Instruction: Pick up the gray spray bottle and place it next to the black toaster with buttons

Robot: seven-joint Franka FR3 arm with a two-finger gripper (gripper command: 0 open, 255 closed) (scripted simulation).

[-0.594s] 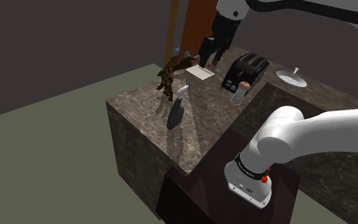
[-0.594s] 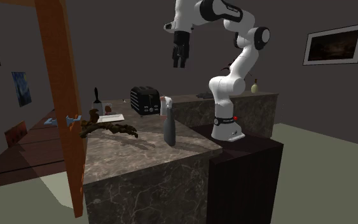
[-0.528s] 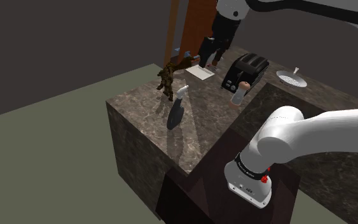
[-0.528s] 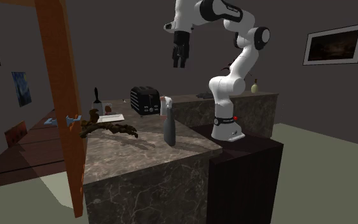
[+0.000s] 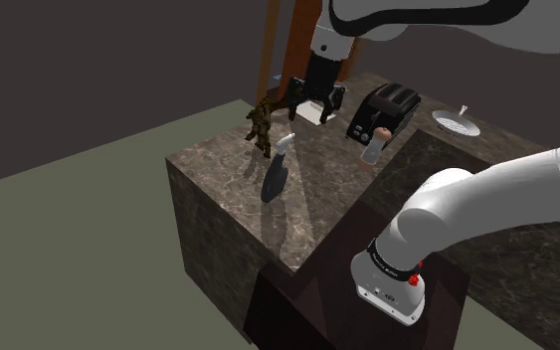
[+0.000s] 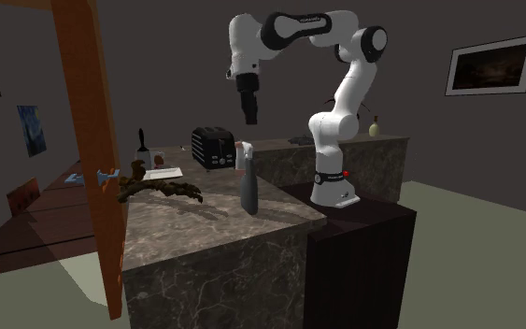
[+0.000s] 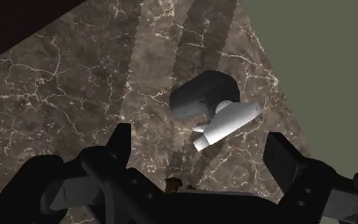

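Gray spray bottle [image 5: 276, 177] with a white trigger head stands upright near the edge of the dark veined stone counter [image 5: 218, 164]. In the shoulder view, the black two-slot toaster [image 5: 387, 107] is at its two o'clock. The black two-finger gripper [image 5: 312, 111] hangs above, spread wide and empty. It should descend straight, straddle the body below the trigger, and squeeze gently. The bottle is opaque, so its contents cannot be told.

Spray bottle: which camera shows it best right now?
The second exterior view: the spray bottle stands upright in full side profile on the counter, with nothing in front. The shoulder view sees it whole from obliquely above; the wrist view looks down on its white head and dark body.
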